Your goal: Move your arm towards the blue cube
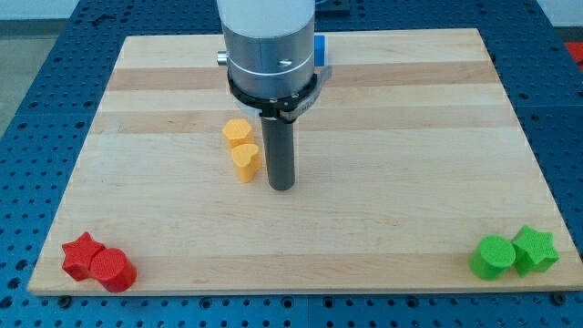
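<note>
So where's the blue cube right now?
The blue cube sits near the view's top edge of the board, mostly hidden behind the arm, up and right of my tip and the yellow blocks.

The arm comes down from the view's top over a pale wooden desk (383,219) that lies on a blue perforated surface (46,73). My tip (281,187) rests on the desk near its middle, just to the right of two yellow blocks: a yellow heart (244,161) and, touching it above, a yellow cylinder-like block (236,132). Behind the arm's grey housing (269,46), a sliver of the blue cube (321,48) shows near the desk's top edge. At the bottom left a red star (80,254) touches a red cylinder (113,269). At the bottom right a green cylinder (493,257) touches a green star (535,250).
</note>
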